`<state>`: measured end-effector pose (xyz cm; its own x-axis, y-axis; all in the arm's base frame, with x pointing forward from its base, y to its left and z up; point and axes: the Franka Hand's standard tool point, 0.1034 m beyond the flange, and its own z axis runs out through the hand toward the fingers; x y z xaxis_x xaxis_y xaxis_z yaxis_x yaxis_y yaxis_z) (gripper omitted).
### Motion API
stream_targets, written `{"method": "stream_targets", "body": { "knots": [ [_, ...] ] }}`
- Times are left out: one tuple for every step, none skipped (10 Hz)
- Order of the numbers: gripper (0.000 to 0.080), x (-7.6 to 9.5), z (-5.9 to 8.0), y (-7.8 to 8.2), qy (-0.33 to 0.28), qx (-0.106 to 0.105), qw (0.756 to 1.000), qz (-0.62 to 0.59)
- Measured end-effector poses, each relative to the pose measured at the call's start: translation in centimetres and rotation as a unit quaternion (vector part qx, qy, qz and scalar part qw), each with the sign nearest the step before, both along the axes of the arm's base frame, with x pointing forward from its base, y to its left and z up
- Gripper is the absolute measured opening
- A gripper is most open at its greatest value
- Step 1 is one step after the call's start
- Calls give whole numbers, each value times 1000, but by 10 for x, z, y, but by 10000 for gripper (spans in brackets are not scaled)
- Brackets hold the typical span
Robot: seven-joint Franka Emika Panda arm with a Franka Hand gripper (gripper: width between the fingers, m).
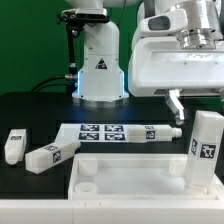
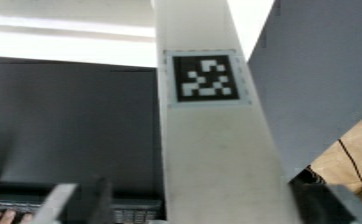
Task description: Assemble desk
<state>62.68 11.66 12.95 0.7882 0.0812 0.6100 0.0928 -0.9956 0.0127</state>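
Observation:
The white desk top (image 1: 130, 182) lies at the front with its raised rim and round corner sockets facing up. One white leg (image 1: 205, 150) stands upright in the corner at the exterior view's right. In the wrist view this leg (image 2: 213, 140) fills the middle and shows its tag. My gripper (image 1: 195, 103) is at the leg's upper end. It is open: the fingers (image 2: 62, 205) stand apart on either side of the leg with gaps, touching nothing. A second leg (image 1: 155, 131) lies by the marker board. Two more legs (image 1: 13, 146) (image 1: 52, 153) lie at the left.
The marker board (image 1: 95, 132) lies flat on the black table behind the desk top. The white cone-shaped robot base (image 1: 100, 70) stands at the back centre. A green wall is behind it.

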Motion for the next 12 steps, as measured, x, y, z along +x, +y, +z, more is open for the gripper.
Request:
{"method": "stream_targets", "body": {
  "knots": [
    [622, 0, 0, 0, 0, 0, 1000, 0],
    [642, 1, -2, -2, 22, 1, 1000, -4],
    [642, 11, 3, -5, 42, 9, 999, -17],
    [648, 18, 4, -3, 68, 25, 997, -36],
    [648, 18, 1, 2, 115, 36, 991, -49],
    [649, 19, 0, 5, 156, 39, 986, -53],
    [649, 18, -1, 2, 182, 39, 981, -55],
    [649, 13, -6, 2, 205, 37, 977, -54],
    [649, 4, -9, 3, 243, 35, 968, -52],
    [649, 0, -10, 0, 262, 33, 963, -52],
    [649, -4, -9, -2, 286, 33, 956, -52],
    [649, -3, -8, -1, 285, 34, 956, -53]
  ]
}}
